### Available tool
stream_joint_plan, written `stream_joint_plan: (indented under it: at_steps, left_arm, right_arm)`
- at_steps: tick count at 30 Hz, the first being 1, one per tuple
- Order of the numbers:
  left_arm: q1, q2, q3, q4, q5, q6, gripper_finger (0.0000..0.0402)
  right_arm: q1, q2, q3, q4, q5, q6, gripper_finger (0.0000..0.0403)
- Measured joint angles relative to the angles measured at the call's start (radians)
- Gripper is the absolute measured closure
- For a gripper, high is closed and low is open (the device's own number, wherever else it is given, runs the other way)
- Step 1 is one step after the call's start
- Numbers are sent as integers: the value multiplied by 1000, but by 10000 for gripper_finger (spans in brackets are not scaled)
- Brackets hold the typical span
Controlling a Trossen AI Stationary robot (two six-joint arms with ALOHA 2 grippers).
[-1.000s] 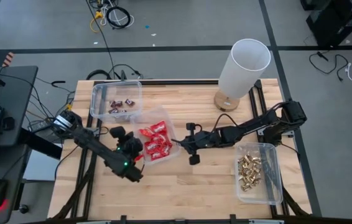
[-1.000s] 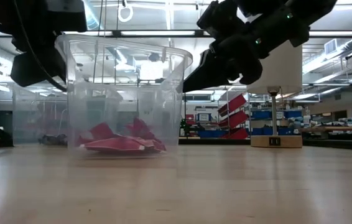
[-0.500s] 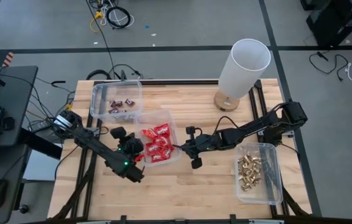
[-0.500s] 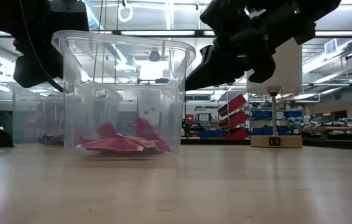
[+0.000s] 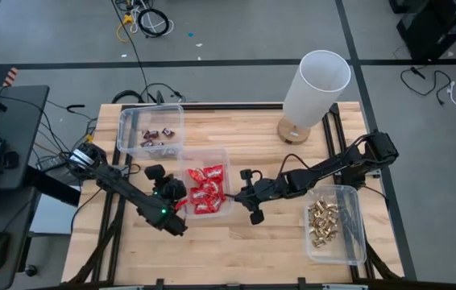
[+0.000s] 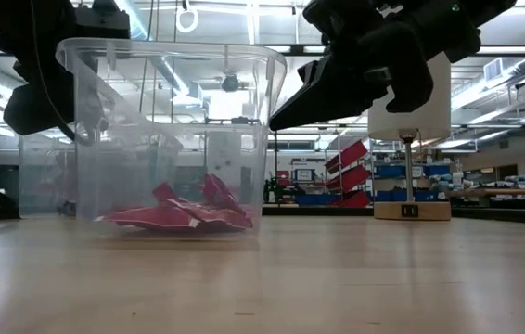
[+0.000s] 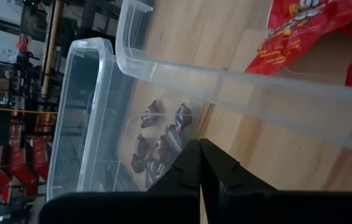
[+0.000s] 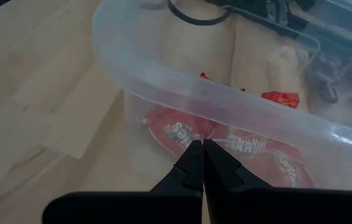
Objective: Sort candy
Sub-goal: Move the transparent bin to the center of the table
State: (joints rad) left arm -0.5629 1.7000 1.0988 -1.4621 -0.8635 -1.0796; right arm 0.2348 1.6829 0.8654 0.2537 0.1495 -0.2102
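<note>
Candy lies sorted in three clear bins on the table [image 5: 268, 234].

Red packets [image 5: 205, 190] fill the centre bin [image 5: 217, 155], flanked by the left gripper [image 5: 173, 192] and right gripper [image 5: 242, 192], both with jaws closed and empty. Gold pieces [image 5: 323, 223] sit lower right; dark bars [image 5: 159, 137] upper left. A lamp [image 5: 313, 90] stands upper right.

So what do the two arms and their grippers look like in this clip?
Both arms are dark, jointed and slim. The left gripper sits on an arm with a small green light near the wrist; the right gripper has black blocky parts and a thin black cable looping along its arm. Each wrist view shows two flat dark fingers, pressed together.
</note>
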Motion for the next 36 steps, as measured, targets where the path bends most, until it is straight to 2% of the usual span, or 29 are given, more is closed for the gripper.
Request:
stream_joint_plan:
  at_steps: [4, 10, 13, 15, 21, 30, 36]
  left_arm:
    - [0, 0, 0, -37, 48, 3, 402]
    - [-36, 0, 26, -106, 186, 2, 402]
    - [-77, -14, 70, -107, 199, 37, 402]
    - [-102, -35, 108, -107, 175, 59, 402]
    - [-142, -105, 166, -108, -13, 119, 402]
    - [-118, -192, 169, -109, -61, 267, 401]
    - [-53, -248, 169, -109, -133, 345, 401]
  right_arm:
    - [0, 0, 0, -31, 12, 33, 403]
    - [0, -24, 0, -119, 109, 87, 403]
    - [-1, -60, 0, -174, 140, 120, 403]
    - [-1, -83, 0, -195, 145, 129, 403]
    - [-1, -135, 0, -204, 145, 124, 403]
    - [-1, -147, 0, -213, 145, 133, 403]
    - [-1, -147, 0, -224, 145, 134, 403]
